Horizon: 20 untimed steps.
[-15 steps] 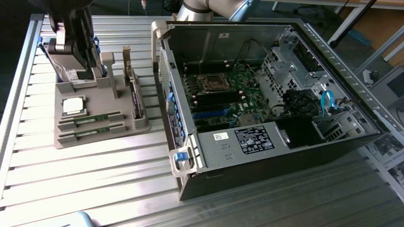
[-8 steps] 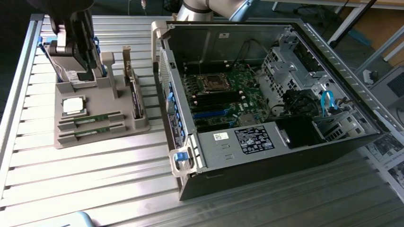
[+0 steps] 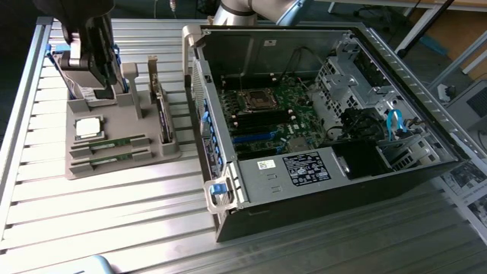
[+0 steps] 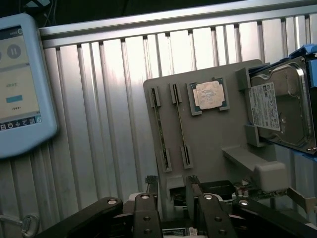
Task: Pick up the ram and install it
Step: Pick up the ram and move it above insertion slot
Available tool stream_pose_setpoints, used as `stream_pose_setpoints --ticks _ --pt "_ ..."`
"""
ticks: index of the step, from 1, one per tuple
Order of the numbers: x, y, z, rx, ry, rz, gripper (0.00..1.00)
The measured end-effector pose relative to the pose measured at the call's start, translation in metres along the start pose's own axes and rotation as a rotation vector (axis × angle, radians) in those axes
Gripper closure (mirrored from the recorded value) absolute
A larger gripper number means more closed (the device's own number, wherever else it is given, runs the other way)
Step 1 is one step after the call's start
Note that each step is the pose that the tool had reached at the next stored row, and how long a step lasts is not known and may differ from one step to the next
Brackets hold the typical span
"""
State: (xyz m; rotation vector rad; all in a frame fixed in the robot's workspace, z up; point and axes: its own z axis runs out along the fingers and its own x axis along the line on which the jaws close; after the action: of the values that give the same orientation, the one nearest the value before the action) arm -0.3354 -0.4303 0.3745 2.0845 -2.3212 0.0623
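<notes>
Two green ram sticks lie side by side in slots of a grey holder tray [image 3: 145,162]: one ram [image 3: 114,142] and the other [image 3: 116,157]. In the wrist view the same two ram sticks [image 4: 161,133] [image 4: 180,126] lie on the tray [image 4: 213,134]. My gripper [image 4: 171,181] hovers above the tray's edge, away from the sticks, open with nothing between its fingers [image 4: 150,182]. The open computer case [image 3: 251,194] lies at the exterior view's right, with the motherboard [image 3: 293,123] and its memory slots [image 3: 259,121] exposed.
The tray also holds a square silver processor [image 3: 88,127], an upright hard drive [image 3: 93,63] with blue rails and a standing card [image 3: 161,114]. A pale blue tablet [image 4: 20,84] lies on the slatted metal table [image 3: 114,217]. Part of the arm [image 3: 243,8] shows behind the case.
</notes>
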Motion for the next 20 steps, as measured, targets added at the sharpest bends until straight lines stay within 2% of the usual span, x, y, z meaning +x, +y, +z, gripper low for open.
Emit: stream_pose_setpoints --ticks 20 --pt "-0.0003 0.0001 0.0077 0.0 0.0 0.0 0.64"
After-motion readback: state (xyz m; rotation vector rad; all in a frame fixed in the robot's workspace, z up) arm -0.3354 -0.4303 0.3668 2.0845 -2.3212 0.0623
